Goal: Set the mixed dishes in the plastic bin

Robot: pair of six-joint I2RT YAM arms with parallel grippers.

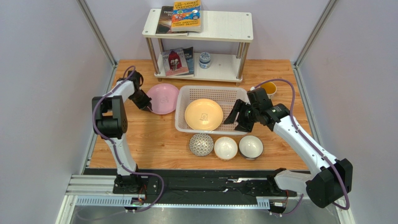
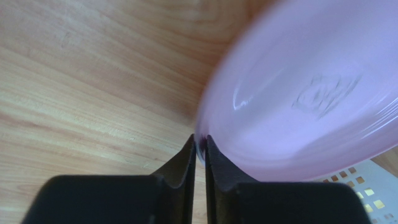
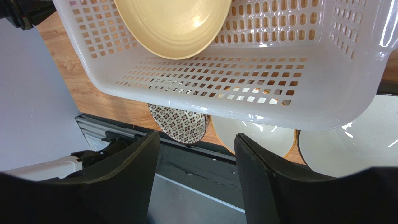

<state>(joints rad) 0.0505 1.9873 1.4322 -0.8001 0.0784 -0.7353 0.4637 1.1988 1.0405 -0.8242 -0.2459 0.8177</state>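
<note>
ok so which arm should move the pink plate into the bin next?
Left. The left gripper is shut on the rim of the pink plate, right beside the plastic bin. The right gripper hangs open at the bin's right side, holding nothing.

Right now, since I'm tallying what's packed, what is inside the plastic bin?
Only the pale yellow plate lies in the plastic bin, on its grid bottom. The grid directly under the plate is covered, so nothing there can be checked.

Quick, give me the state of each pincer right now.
Left pincer: closed on the rim of the pink plate.
Right pincer: open, holding nothing.
</note>
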